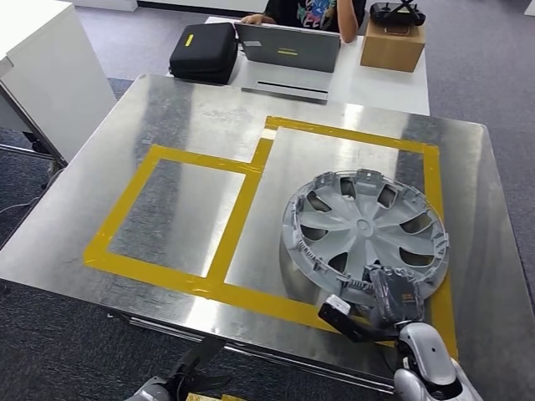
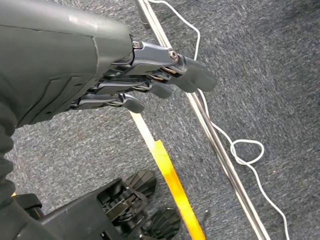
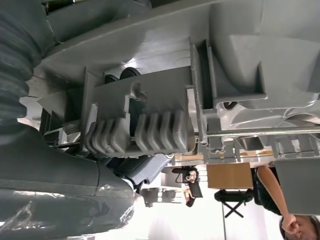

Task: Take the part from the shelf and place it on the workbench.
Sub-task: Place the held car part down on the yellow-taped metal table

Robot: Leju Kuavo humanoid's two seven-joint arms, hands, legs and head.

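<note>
Part: a grey plastic wheel cover lies inner side up on the steel workbench, inside the larger of two rectangles marked in yellow tape, towards the near right corner.

Right hand: the right hand grips the near rim of the wheel cover — dark fingers curl over the edge while the silver wrist comes in from below. In the right wrist view the ribbed inner rim of the wheel cover sits close against the hand.

Left hand: the left hand hangs low beside the bench, over grey carpet. Its fingers are extended, slightly apart, and hold nothing.

Floor: a strip of yellow floor tape, a metal bar and a looping white cable lie below the left hand.

Background: beyond the workbench stands a white table carrying a black case, a grey laptop and a cardboard box — a person sits behind the laptop.
</note>
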